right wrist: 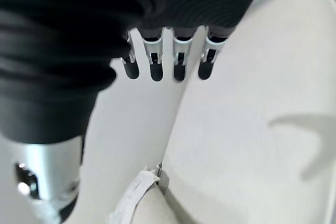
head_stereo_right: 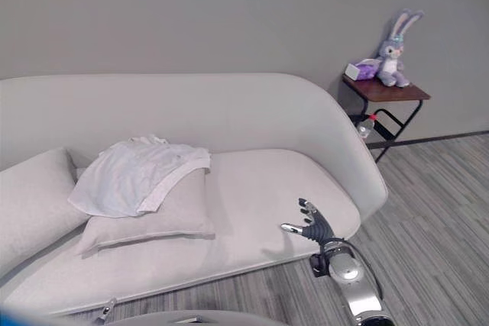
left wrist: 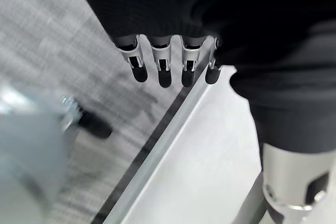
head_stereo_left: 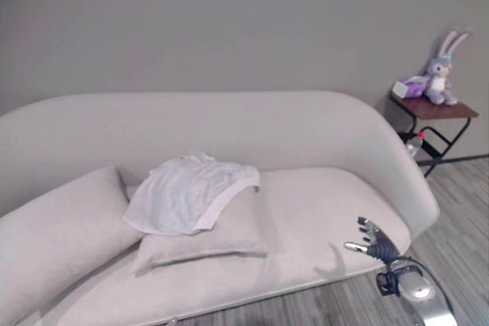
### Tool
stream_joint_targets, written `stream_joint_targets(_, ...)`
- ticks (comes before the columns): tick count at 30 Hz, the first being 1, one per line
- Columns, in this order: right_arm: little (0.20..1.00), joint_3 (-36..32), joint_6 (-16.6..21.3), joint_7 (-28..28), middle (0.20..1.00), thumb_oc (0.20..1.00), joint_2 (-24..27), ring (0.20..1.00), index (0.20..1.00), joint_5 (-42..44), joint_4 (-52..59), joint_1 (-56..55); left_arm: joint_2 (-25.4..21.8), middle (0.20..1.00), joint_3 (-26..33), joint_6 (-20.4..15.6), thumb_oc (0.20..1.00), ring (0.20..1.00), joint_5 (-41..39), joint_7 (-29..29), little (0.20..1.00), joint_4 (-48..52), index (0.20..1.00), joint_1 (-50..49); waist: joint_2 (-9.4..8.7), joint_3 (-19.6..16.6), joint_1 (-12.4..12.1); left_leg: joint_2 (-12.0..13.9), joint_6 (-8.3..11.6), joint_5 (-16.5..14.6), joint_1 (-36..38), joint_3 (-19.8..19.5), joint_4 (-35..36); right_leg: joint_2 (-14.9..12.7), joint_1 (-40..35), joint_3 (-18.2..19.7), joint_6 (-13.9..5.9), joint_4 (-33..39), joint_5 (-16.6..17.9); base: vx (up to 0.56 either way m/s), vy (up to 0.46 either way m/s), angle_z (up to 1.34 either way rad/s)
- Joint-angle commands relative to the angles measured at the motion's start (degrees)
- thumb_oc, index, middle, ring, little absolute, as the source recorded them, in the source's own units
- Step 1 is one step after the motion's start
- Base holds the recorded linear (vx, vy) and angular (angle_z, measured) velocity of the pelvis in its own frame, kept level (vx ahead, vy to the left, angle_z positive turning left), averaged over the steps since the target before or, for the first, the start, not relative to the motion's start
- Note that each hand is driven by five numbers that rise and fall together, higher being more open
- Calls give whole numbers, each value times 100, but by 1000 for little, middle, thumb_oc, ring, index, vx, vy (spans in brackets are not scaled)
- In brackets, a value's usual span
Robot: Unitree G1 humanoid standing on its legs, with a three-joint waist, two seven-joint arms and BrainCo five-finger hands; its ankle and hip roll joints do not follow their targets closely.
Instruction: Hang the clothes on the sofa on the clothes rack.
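Observation:
A white garment (head_stereo_left: 189, 192) lies crumpled over a cushion (head_stereo_left: 206, 238) on the left half of the cream sofa (head_stereo_left: 306, 211). My right hand (head_stereo_left: 374, 240) hovers over the seat's front right corner, well to the right of the garment, with its fingers (right wrist: 156, 61) straight and holding nothing. In the right wrist view the hand points along the seam between seat and backrest, with a strip of white cloth (right wrist: 134, 195) at the seam. My left hand (left wrist: 164, 61) hangs over grey floor (left wrist: 58, 45) beside a pale straight-edged surface (left wrist: 210, 156), fingers straight and empty.
A second large cushion (head_stereo_left: 53, 234) leans at the sofa's left end. To the right of the sofa stands a small dark side table (head_stereo_left: 435, 108) with a plush rabbit (head_stereo_left: 442, 70) and a purple box (head_stereo_left: 410, 87). Grey plank floor (head_stereo_right: 435, 204) runs in front and to the right.

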State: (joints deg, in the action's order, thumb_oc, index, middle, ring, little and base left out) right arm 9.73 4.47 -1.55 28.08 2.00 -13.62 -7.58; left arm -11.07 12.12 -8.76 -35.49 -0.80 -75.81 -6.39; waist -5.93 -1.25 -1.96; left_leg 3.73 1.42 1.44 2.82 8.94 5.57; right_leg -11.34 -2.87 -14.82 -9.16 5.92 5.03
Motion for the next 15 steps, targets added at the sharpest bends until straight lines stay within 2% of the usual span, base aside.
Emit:
stream_joint_targets(1,1000,75,505,163,1000,1000,172,1000,1000,-770,322,607,-51,1000,-92,-130,1000,1000,268,84,1000,-142,1000,290,-88,109,-147,45,76,-18,-83,276,-57,-144,48,-59,-101,-92,227,35,-52,16)
stream_joint_targets(3,1000,385,578,358,1000,1000,286,1000,1000,-1466,210,915,-16,1000,-225,-184,1000,1000,430,55,1000,-93,1000,240,-70,100,-246,114,116,6,-127,224,-57,-78,16,-177,-68,-92,106,45,-47,13)
stream_joint_targets(4,1000,396,585,370,1000,1000,281,1000,1000,-1476,193,928,-13,1000,-220,-183,1000,1000,432,52,1000,-90,1000,239,-67,99,-238,118,119,6,-128,220,-57,-75,15,-181,-67,-92,104,40,-34,14)
stream_joint_targets(10,1000,1205,670,550,1000,1000,436,1000,1000,-2278,-380,1669,-144,1000,-261,-260,1000,1000,534,-24,1000,-44,1000,162,-63,196,-541,200,181,54,-272,69,-57,-5,38,-353,-29,-92,-32,13,-13,16)
stream_joint_targets(15,1000,1552,542,1015,1000,1000,345,1000,1000,-2609,-1040,2475,-297,1000,-307,-288,1000,1000,513,-165,1000,-14,1000,211,-67,336,-821,183,210,140,-540,-107,-57,-23,100,-597,-25,-92,-52,-16,-2,32)
